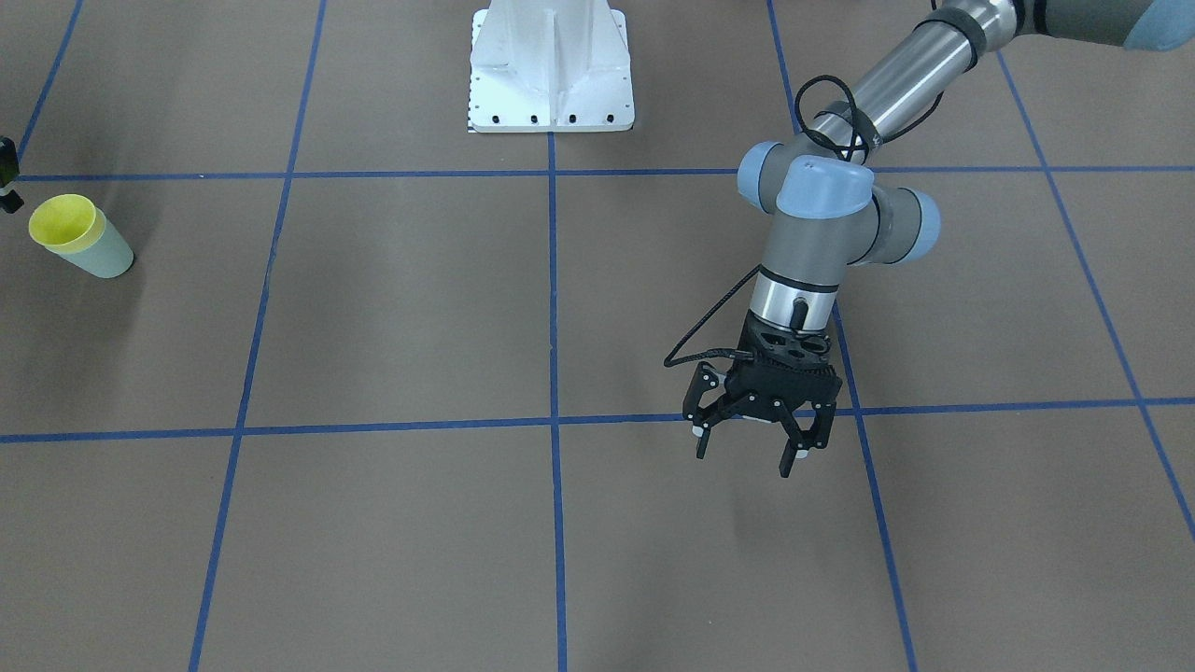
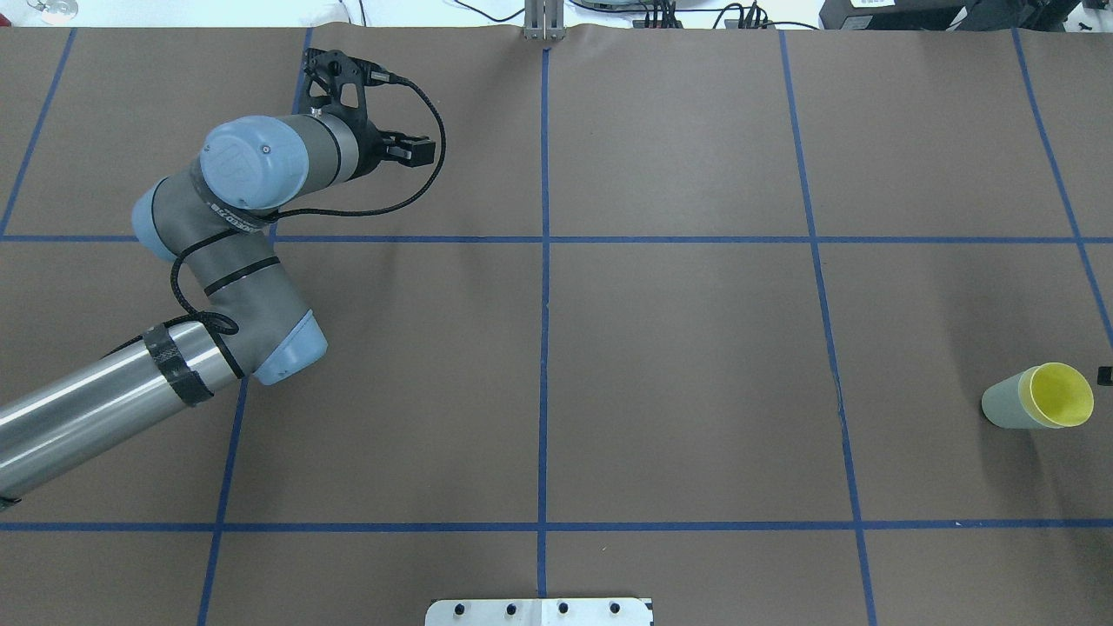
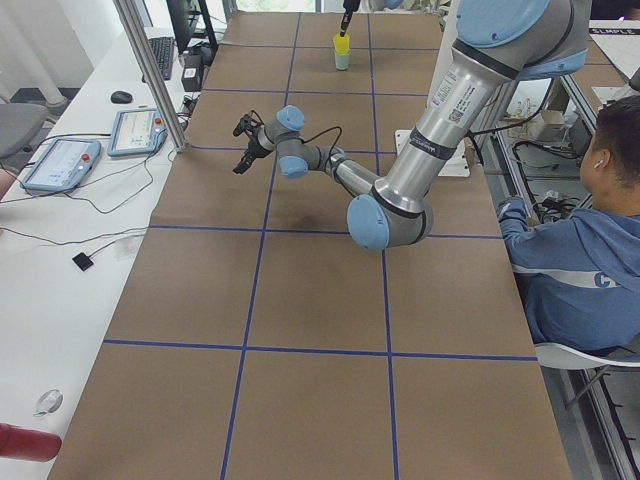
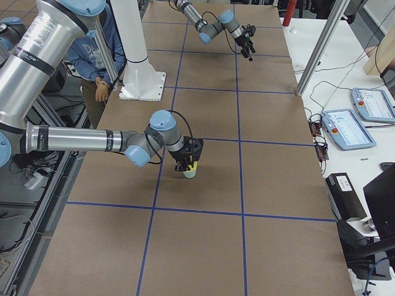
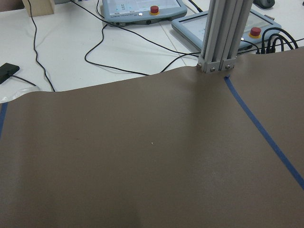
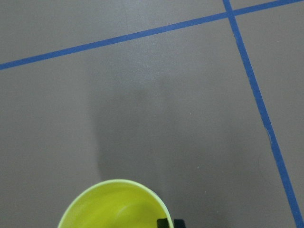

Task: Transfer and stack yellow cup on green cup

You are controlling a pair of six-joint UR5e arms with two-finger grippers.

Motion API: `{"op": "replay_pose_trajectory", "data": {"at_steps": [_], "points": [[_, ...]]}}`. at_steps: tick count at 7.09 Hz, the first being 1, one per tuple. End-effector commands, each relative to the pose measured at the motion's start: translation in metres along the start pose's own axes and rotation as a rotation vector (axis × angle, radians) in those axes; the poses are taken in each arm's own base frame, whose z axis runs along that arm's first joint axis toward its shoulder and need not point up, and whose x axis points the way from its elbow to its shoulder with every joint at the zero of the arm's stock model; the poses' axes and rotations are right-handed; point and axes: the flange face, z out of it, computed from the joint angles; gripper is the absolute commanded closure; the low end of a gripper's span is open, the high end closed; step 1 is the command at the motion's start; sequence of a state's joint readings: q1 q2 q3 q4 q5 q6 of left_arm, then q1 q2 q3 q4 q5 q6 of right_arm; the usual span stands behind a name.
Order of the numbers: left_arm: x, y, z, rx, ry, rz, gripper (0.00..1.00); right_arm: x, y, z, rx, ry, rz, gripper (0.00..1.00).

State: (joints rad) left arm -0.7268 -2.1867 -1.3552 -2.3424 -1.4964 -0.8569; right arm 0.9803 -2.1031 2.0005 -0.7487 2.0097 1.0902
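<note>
The yellow cup (image 1: 63, 224) sits nested inside the green cup (image 1: 105, 254), upright at the table's end on my right side. The stack also shows in the overhead view, with the yellow cup (image 2: 1059, 396) inside the green cup (image 2: 1004, 405). My right gripper (image 4: 188, 157) hangs directly over the stack. In the right wrist view a black fingertip (image 6: 164, 222) shows at the yellow rim (image 6: 114, 204); the jaws are only slightly open. My left gripper (image 1: 747, 453) is open and empty, far from the cups, near the table's far edge.
The white robot base (image 1: 551, 65) stands at mid-table on the robot's side. An aluminium post (image 5: 221, 38) and control pendants (image 5: 137, 7) stand beyond the far edge by my left gripper. A seated person (image 3: 590, 250) is beside the robot.
</note>
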Motion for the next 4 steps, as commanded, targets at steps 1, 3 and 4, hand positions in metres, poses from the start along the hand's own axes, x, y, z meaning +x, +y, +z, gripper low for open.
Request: {"op": "replay_pose_trajectory", "data": {"at_steps": [1, 3, 4], "points": [[-0.020, 0.006, -0.002, -0.022, -0.007, -0.007, 0.01, -0.009, -0.005, -0.001, 0.007, -0.025, -0.002, 0.00], [-0.102, 0.002, -0.023, -0.182, -0.121, -0.040, 0.01, -0.026, -0.020, -0.003, 0.041, -0.061, -0.005, 0.00], [-0.154, 0.000, -0.030, -0.248, -0.164, -0.056, 0.01, -0.035, -0.038, -0.006, 0.072, -0.080, -0.001, 0.00]]}}
